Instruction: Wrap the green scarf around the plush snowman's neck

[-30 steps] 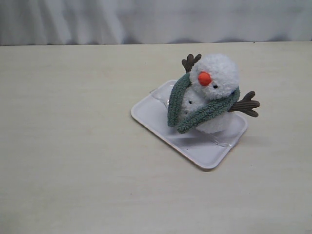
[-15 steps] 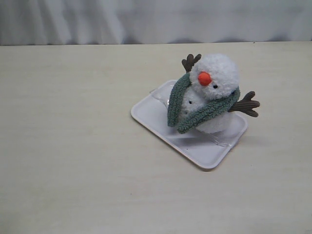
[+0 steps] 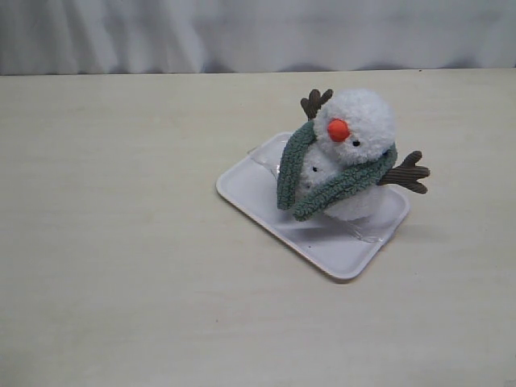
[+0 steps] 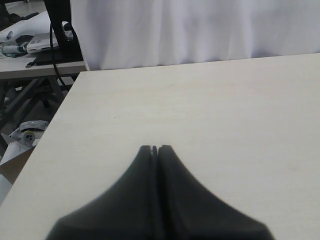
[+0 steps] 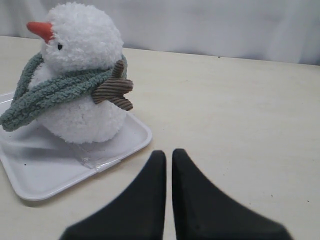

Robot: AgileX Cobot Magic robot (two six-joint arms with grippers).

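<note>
While the plush snowman (image 3: 355,153) sits on a white tray (image 3: 339,254) at two o'clock from the middle of the pale wood-grain table (image 3: 121,242), green scarf (image 3: 322,193) looped round its neck (image 3: 325,148), ends trailing toward seven o'clock, white curtain (image 3: 242,32) at twelve, left gripper (image 4: 155,148) pressed together, right gripper (image 5: 168,152) slightly open, both empty

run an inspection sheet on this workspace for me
surface: pale table, bare apart from a white tray
job's things: plush snowman sits on the tray; green scarf lies around its neck, both ends hanging in front
clutter: nothing seen
end effectors: left end effector shut, empty, over bare table; right end effector slightly open, empty, apart from the tray
cables: black cable hanging by a side desk
surroundings: white curtain behind the table
</note>
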